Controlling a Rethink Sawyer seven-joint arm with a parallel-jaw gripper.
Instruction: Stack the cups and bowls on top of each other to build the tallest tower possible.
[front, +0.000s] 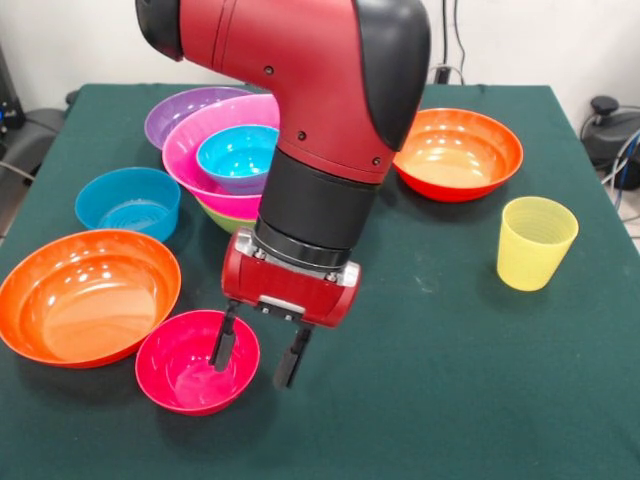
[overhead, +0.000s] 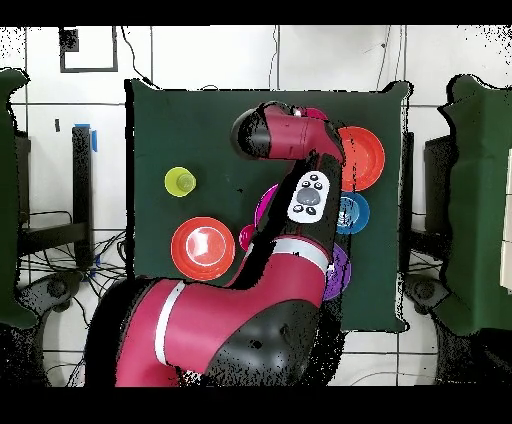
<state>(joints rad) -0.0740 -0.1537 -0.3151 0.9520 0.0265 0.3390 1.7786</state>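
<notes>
Green table (front: 450, 380) below us, our gripper (front: 255, 360) spread astride the red-pink bowl (front: 190, 365) rim, yellow cup (front: 535, 243) well apart.

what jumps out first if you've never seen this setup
The red arm fills the middle of the front view, its open gripper straddling the rim of the red-pink bowl at the near edge. Behind it stands a stack: a blue bowl inside the big pink one. A yellow cup stands alone to the right.
</notes>
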